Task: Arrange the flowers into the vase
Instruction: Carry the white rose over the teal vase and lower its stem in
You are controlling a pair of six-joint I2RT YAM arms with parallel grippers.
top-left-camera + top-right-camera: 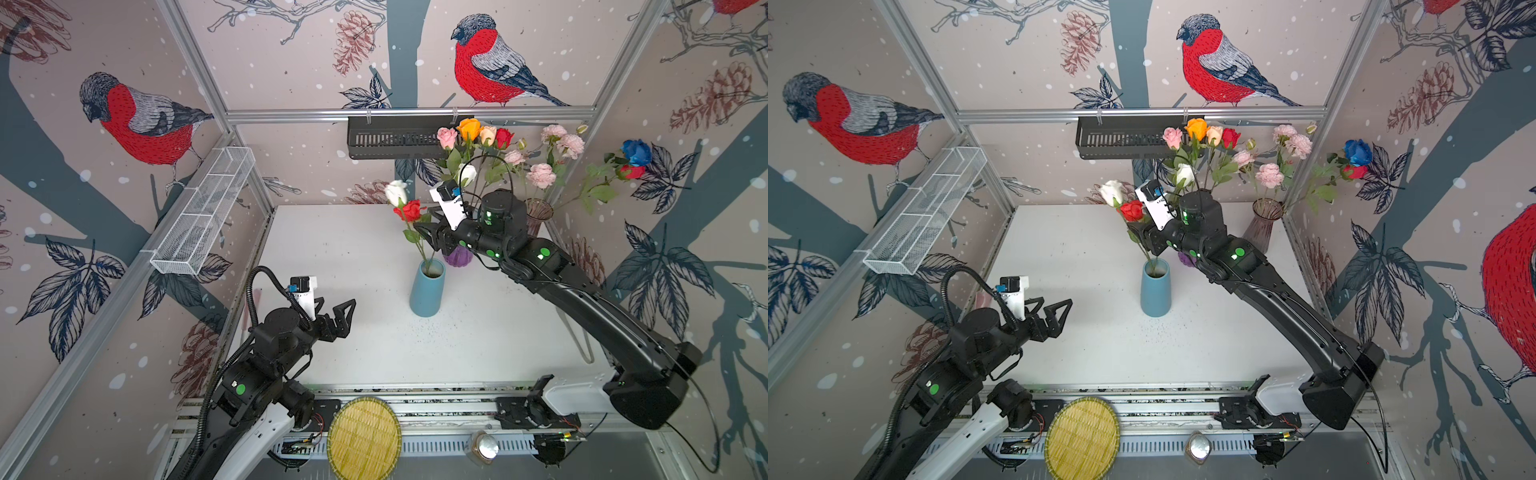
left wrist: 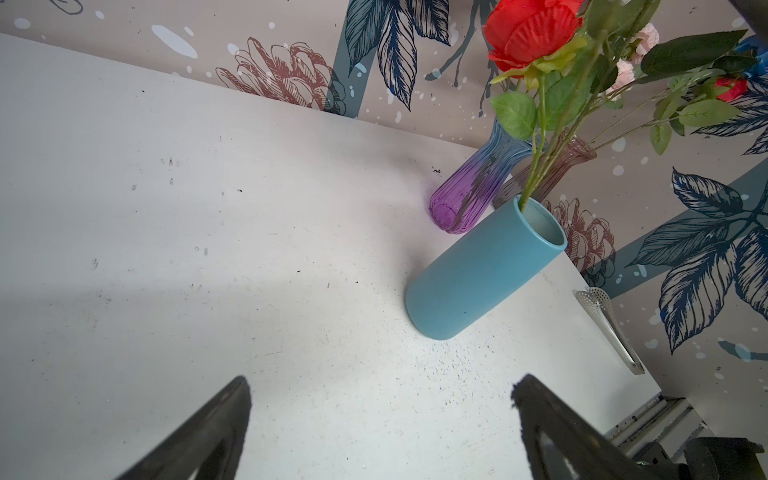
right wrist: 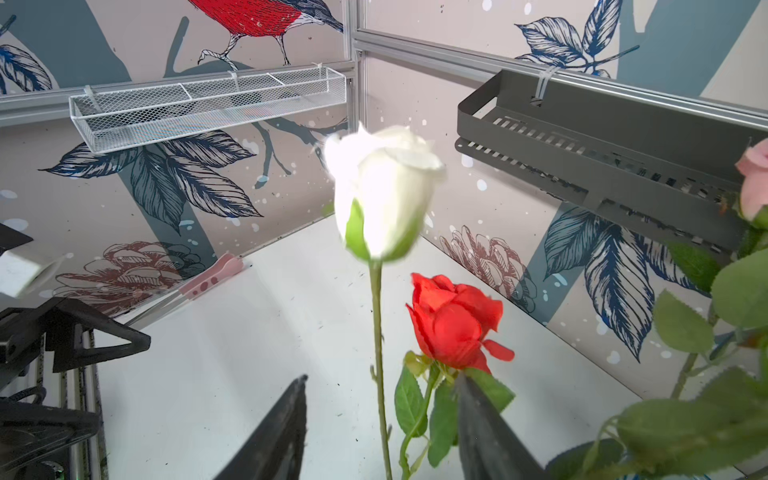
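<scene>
Where bird wallpaper (image 1: 145, 120) rises, the white table (image 1: 332, 257) bears a blue vase (image 1: 427, 291).

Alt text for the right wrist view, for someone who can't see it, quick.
The right gripper stands open, its two dark fingers either side of the thin green stem of a white rose, whose bloom fills the middle of the view. A red rose sits lower beside it, over the white table.
</scene>
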